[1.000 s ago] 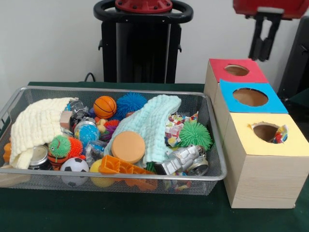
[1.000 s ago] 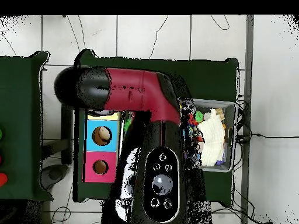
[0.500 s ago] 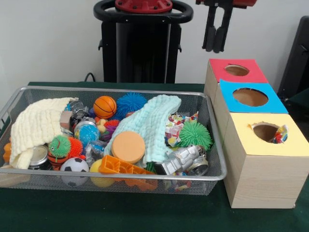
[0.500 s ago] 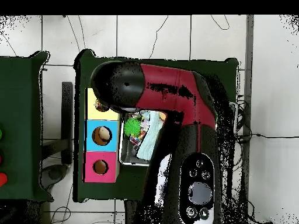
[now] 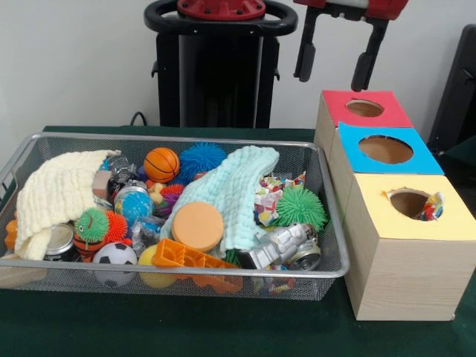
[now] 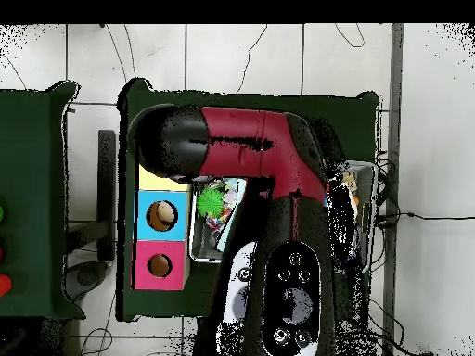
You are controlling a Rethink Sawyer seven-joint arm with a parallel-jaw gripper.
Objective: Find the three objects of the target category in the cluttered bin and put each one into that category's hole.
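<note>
The wire mesh bin point(image 5: 186, 138) sits on the green table, full of toys and cloths. One white multicolour-dotted piece point(image 5: 269, 195) lies near its right end, between the mint cloth point(image 5: 230, 190) and a green spiky ball point(image 5: 301, 206). Another dotted piece point(image 5: 430, 208) sticks out at the edge of the hole point(image 5: 407, 202) in the yellow-topped box point(image 5: 416, 223). My gripper point(image 5: 332, 80) hangs high up, above the bin's near right corner and by the yellow-topped box. It is open wide and empty. In the overhead view my arm point(image 6: 260, 153) hides most of the bin.
The blue-topped box point(image 5: 383, 149) and the red-topped box point(image 5: 364, 108) stand in a row behind the yellow one. The bin also holds a cream cloth point(image 5: 56, 193), an orange disc point(image 5: 197, 225), a silver toy point(image 5: 282, 245) and several balls. The robot pedestal point(image 5: 219, 67) stands behind.
My gripper moved left from above the boxes to above the yellow-topped box's edge by the bin. Its fingers went from close together to wide apart. Nothing in the bin moved.
</note>
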